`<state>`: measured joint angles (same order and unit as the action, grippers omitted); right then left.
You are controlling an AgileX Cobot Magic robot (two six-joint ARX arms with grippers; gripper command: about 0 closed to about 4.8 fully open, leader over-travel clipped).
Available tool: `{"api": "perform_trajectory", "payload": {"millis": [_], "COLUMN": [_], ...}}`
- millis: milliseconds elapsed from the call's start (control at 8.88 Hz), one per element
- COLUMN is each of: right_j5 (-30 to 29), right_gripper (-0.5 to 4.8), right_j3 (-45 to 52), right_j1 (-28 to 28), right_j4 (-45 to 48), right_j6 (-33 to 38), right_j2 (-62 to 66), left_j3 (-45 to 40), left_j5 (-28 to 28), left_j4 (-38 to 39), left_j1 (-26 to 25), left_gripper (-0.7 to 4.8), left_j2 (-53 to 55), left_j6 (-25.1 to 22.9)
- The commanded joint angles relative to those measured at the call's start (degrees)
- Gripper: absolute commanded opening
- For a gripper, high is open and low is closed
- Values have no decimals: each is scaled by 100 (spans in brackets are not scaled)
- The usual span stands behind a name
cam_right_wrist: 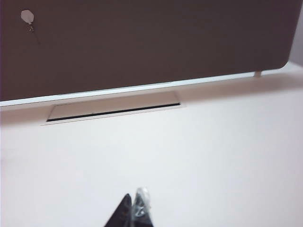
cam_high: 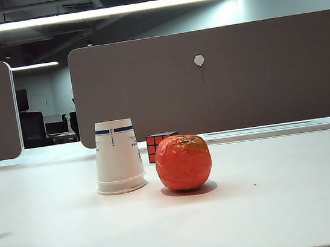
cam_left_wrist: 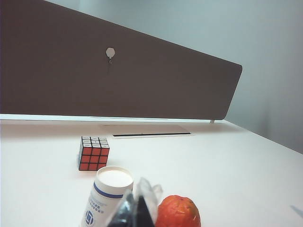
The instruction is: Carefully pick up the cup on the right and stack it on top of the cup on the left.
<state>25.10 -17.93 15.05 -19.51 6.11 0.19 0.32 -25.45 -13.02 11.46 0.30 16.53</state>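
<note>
A white paper cup with a blue band stands upside down on the table, left of the middle. Two rims show at its base, one cup sitting over another. No separate cup on the right shows in any view. In the left wrist view the cup shows just beside my left gripper, which is shut and empty, well above and away from the cup. My right gripper is shut on nothing and hangs over bare white table. Only the tip of my left gripper appears in the exterior view.
A wrinkled orange-red fruit sits right beside the cup, on its right. A Rubik's cube lies behind them. A grey partition closes the table's far side, with a long cable slot in front of it.
</note>
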Motion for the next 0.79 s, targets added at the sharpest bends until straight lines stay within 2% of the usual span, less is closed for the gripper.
{"api": "perform_trajectory", "payload": {"millis": [113,338,788], "right_j5": [-402,-608,-1445], "right_gripper": [-1,-1,-1], "right_j3": [70,118,450], "right_j1": [15,17,20], "right_j4": [216,227,343], "right_j6": [120,83,76], "right_j2": [-9,-9,-9], "left_j3": [11,11,11], "left_j5": [-37,-35,-35], "left_j4": [-79,-76,-74], "left_j1": [4,4,4], "left_gripper": [-3,-3,-3], "left_j2": [2,2,2], "left_j6": [-2,-2,-2]}}
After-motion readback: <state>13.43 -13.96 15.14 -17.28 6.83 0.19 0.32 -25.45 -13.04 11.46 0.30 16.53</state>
